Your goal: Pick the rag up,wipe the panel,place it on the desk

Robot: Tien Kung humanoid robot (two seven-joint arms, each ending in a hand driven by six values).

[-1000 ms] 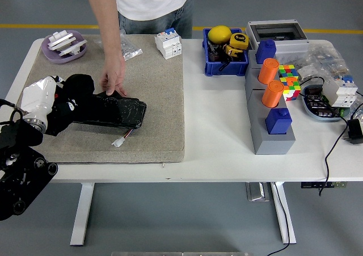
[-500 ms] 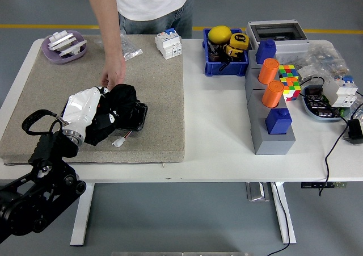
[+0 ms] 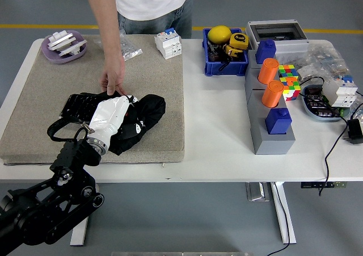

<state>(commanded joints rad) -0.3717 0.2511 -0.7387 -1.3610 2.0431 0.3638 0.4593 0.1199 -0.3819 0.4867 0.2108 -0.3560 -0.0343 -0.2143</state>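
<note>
A black rag [image 3: 146,113] lies bunched over the right end of a flat black panel [image 3: 76,105] on the beige mat [image 3: 161,74]. My left hand [image 3: 115,113], in a white-silver cover, is shut on the rag and presses it onto the panel. The arm comes in from the lower left. A person at the far side rests a hand [image 3: 115,81] on the panel's far edge. The panel's left part shows bare; its right end is hidden under the rag. My right arm is out of view.
On the mat's far side are a purple dish [image 3: 64,46], a clear bag [image 3: 130,51] and a white breaker [image 3: 168,43]. To the right stand a blue bin [image 3: 225,54], a grey block with orange cylinders [image 3: 274,90], a colour cube [image 3: 288,77] and cables.
My left hand has swept the rag from the panel's left end to its right end, uncovering the left part. The person's hand has stayed on the far edge.
</note>
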